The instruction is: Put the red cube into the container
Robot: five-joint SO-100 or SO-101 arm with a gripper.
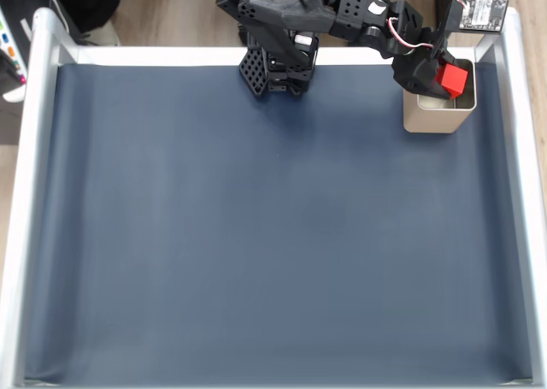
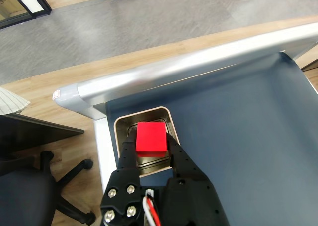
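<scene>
Holding the red cube (image 2: pixel 150 138) between the fingers of the end effector (image 1: pixel 446 79), hovering over the open container (image 1: pixel 425 120) near the bench's far right corner in the fixed view. Risking a bounce off the thin rim if releasing off-centre, or nudging the light tin while descending.

A table covered by a dark blue mat (image 1: pixel 256 235) and framed by a silvery metal rail (image 1: pixel 26 192) was seen in the fixed view. A square brushed-metal tin (image 1: pixel 436 120) stood at its far right corner, beside the black arm base (image 1: pixel 275 73) at the far edge.
</scene>
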